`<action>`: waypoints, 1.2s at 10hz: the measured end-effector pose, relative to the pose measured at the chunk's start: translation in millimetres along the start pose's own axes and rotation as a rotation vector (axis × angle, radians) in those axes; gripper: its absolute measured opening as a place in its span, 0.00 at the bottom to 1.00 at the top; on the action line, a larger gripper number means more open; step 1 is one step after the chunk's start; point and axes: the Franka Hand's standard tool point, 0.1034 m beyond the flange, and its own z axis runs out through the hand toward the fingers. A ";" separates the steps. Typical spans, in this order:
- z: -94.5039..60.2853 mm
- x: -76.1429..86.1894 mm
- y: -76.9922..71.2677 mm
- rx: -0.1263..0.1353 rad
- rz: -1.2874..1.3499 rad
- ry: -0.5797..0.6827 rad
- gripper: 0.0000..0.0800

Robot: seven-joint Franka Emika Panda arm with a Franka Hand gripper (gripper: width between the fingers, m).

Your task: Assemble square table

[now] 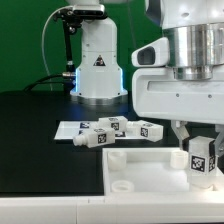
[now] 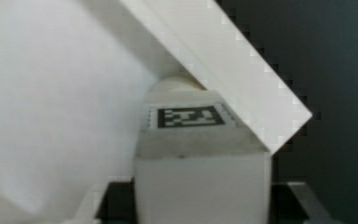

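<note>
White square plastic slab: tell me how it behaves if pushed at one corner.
The white square plastic slab looks thick and rigid, so likely stiff. Low and broad on the black table, it should slide and pivot, not tip.

Slab (image 1: 140, 160): white plastic, smooth, matt with a faint sheen, and it looks the same up close (image 2: 51, 110). Leg (image 1: 203, 170) in the gripper (image 1: 203, 150): same smooth white plastic. Its tag (image 2: 190, 117) is a flat matt black-and-white print, paper or sticker, can't tell. Loose legs (image 1: 108, 130): white plastic too. Table (image 1: 30, 140): black, matt, material unclear. Robot base (image 1: 97, 62): glossy white shell. Backdrop (image 1: 150, 50): green, matt.
</note>
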 end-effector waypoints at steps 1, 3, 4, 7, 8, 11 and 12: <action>0.6 -1.9 0.9 0.001 0.225 -0.015 0.36; 1.1 -4.9 -0.3 0.007 0.532 -0.043 0.36; 1.1 -5.0 -0.4 0.007 0.568 -0.044 0.36; 1.0 -6.4 -1.6 0.008 0.796 -0.058 0.36; 0.1 -7.2 -2.7 0.010 0.985 -0.075 0.36; 1.8 -6.3 -1.7 0.023 1.000 -0.076 0.36; 3.4 -6.5 -0.6 0.023 0.944 -0.074 0.61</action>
